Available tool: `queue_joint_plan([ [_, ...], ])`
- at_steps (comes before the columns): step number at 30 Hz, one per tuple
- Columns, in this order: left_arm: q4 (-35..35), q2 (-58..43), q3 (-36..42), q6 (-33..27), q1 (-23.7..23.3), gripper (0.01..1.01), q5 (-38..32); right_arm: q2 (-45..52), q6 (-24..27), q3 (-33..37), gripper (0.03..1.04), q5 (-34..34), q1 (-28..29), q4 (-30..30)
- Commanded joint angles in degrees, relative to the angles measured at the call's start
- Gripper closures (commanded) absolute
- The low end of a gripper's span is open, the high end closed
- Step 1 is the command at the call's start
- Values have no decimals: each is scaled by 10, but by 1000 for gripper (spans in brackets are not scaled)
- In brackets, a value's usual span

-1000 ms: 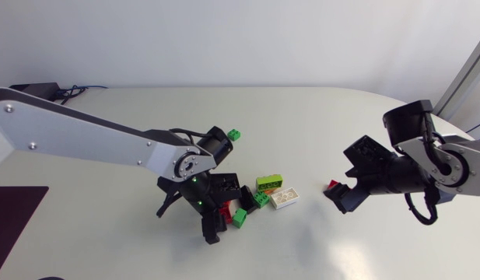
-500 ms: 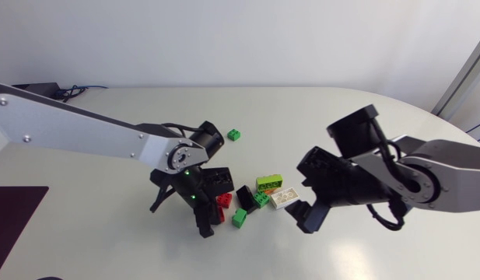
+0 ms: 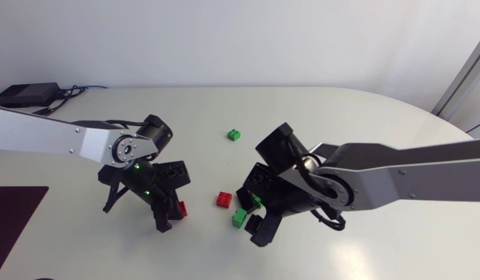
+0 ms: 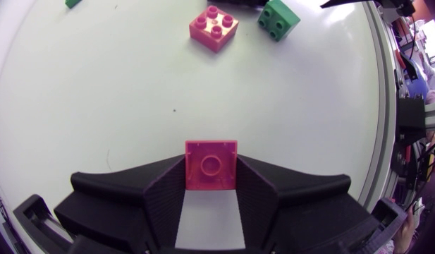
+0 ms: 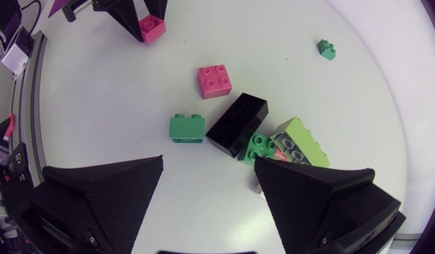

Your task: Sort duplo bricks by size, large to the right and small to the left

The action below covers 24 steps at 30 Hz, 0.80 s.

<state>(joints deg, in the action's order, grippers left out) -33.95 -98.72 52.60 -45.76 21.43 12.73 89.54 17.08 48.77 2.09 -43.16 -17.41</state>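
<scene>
Left gripper (image 4: 211, 173) has swung left of loose red brick (image 3: 223, 199), small red brick (image 3: 181, 208) clamped between fingers. Right gripper (image 5: 206, 176) has crossed in, jaws spread wide, hovering over pile right of loose red brick. Set held brick down low, well left of loose red brick. Right: centre on black brick (image 5: 237, 125), avoid nudging neighbours.

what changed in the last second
The left gripper pulled away to the left, shut on a red brick that it carried along. The right gripper, open, swung in from the right and now hangs over the black brick. The lone small green brick stayed put.
</scene>
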Motion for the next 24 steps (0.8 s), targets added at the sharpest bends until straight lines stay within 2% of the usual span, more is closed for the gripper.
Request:
queue_joint_plan([
  [1, -3, 12, -20, -25, -12, 720, 4, 27, -10, 18, 131, -4, -7, 9],
  [8, 5, 14, -36, -28, -28, 715, 4, 84, -1, 49, 131, -10, -29, 23],
  [12, 7, 15, -41, -28, -34, 680, 4, 110, -1, 61, 133, -15, -40, 29],
  [13, 7, 17, -41, -28, -35, 607, 5, 114, -1, 62, 133, -15, -41, 31],
  [16, 6, 28, -37, -27, -35, 249, 5, 126, -1, 67, 169, -15, -44, 33],
  [17, 6, 32, -35, -25, -35, 182, 5, 127, -1, 68, 175, -14, -44, 33],
  [18, 5, 34, -30, -23, -34, 136, 6, 128, -2, 67, 175, -14, -46, 32],
  [22, 5, 45, -7, -11, -29, 97, 12, 128, -5, 59, 182, -14, -53, 32],
  [24, 5, 43, 8, -8, -25, 97, 17, 132, -5, 57, 280, -14, -56, 32],
])
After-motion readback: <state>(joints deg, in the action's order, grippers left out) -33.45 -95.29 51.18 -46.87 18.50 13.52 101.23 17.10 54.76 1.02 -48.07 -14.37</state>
